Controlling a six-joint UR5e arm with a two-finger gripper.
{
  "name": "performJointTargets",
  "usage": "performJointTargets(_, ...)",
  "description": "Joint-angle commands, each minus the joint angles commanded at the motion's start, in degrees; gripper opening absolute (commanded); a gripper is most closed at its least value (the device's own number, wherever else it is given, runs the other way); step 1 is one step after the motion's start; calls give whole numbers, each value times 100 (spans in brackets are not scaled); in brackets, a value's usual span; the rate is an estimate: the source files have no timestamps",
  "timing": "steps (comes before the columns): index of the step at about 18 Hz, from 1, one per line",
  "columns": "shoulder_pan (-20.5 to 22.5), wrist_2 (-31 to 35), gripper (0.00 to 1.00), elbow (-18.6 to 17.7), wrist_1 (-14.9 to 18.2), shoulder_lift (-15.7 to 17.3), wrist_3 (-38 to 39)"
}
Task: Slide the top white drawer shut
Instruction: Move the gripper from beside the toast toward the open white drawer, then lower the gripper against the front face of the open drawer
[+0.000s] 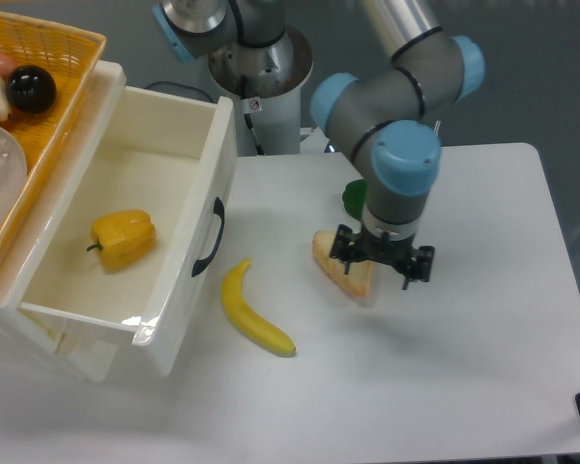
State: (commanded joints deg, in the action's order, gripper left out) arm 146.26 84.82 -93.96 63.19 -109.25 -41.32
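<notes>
The top white drawer [188, 319] stands pulled far out at the left, its black curved handle [211, 238] facing the table. A yellow bell pepper [123, 239] lies inside it. My gripper [381, 263] hangs to the right of the drawer, pointing down over the right part of a tan bread wedge [340, 266]. Its black fingers are spread apart and open, with nothing between them. A good stretch of table separates the gripper from the drawer front.
A yellow banana [254, 311] lies on the table just in front of the drawer. A green pepper [353, 198] shows partly behind my arm. An orange wicker basket [48, 58] with round objects sits on the cabinet top, overhanging the drawer.
</notes>
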Motion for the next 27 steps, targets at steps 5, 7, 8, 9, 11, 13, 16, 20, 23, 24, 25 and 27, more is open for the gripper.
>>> performJointTargets(5, -53, -141, 82, -53, 404, 88, 54)
performJointTargets(7, -71, -308, 65, -53, 554, 166, 54)
performJointTargets(8, -62, -378, 56, -53, 607, 237, 62)
performJointTargets(9, -71, -431, 44, -53, 651, 263, 89)
performJointTargets(11, -141, -571, 25, -53, 686, 334, 220)
performJointTargets(13, -220, -668, 15, -44, 695, 360, 326)
performJointTargets(16, -299, -940, 0, -44, 695, 474, 537)
performJointTargets(20, -317, -1284, 0, -35, 721, 641, 616)
performJointTargets(23, -361, -1293, 0, -35, 905, 642, 616)
performJointTargets(24, -370, -1293, 0, -35, 958, 642, 599)
performJointTargets(25, -404, -1293, 0, -35, 993, 642, 581)
performJointTargets(27, -501, -1301, 0, -44, 1011, 633, 564)
